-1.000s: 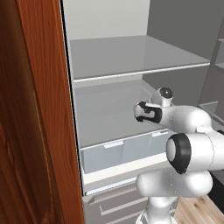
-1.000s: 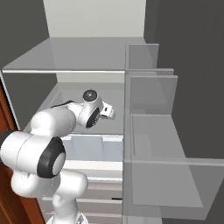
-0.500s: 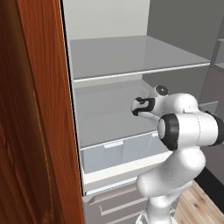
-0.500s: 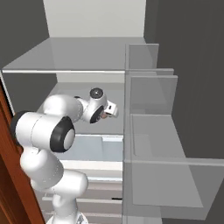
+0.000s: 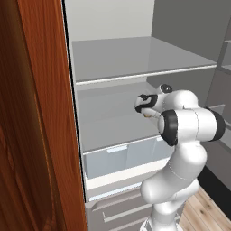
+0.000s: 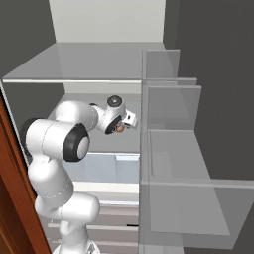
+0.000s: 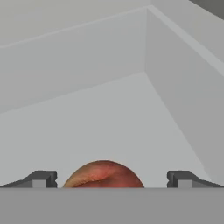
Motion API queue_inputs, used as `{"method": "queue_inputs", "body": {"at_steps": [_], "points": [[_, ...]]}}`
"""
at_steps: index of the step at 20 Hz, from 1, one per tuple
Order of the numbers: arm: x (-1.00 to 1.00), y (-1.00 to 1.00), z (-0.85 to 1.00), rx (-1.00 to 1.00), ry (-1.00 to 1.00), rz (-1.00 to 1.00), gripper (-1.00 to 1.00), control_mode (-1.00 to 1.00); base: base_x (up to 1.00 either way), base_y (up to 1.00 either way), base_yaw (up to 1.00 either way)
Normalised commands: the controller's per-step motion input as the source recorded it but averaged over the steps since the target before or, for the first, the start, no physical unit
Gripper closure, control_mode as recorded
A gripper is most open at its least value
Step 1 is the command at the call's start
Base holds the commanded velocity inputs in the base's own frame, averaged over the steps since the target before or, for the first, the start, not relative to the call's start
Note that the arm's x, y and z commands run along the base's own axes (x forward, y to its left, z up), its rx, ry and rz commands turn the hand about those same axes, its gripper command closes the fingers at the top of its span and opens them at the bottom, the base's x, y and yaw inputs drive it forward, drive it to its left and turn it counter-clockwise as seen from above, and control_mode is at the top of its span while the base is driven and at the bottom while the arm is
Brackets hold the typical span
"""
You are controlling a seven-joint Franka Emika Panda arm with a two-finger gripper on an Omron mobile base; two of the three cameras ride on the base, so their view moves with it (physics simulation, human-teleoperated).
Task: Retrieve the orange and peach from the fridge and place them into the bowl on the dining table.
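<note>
I'm holding the hand [image 7: 106, 181] wide open inside the fridge [image 5: 135, 58], the peach [image 7: 103, 174] sitting between its fingertips [image 7: 40, 178], untouched.

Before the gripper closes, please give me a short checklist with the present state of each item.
1. Fridge open: ok.
2. Gripper open: ok, tips stand wide apart.
3. Peach between the fingertips: ok in the hand view, roughly centred, gaps on both sides.
4. Fingers deep enough around the peach: cannot tell, its lower part is cut off.
5. Shelf beyond the peach free of other items: ok.
6. Orange located: cannot tell.
</note>
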Motion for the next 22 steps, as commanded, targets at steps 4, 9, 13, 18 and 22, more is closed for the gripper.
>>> {"method": "queue_inputs", "body": {"at_steps": [4, 9, 13, 18, 22], "points": [[0.0, 0.0, -0.33, 0.0, 0.04, 0.0, -1.0, -1.0, 0.0, 0.0, 0.0], [-0.05, 0.0, -0.45, 0.0, 0.03, 0.0, -1.0, -1.0, 0.0, 0.0, 0.0], [-0.14, 0.03, -0.5, 0.0, 0.01, 0.0, -1.0, -1.0, 0.0, 0.0, 0.0], [-0.33, 0.14, -0.62, 0.0, 0.0, 0.0, -1.0, -1.0, 0.0, 0.0, 0.0], [-0.47, 0.19, -0.58, 0.0, 0.0, 0.0, -1.0, -1.0, 0.0, 0.0, 0.0]]}}
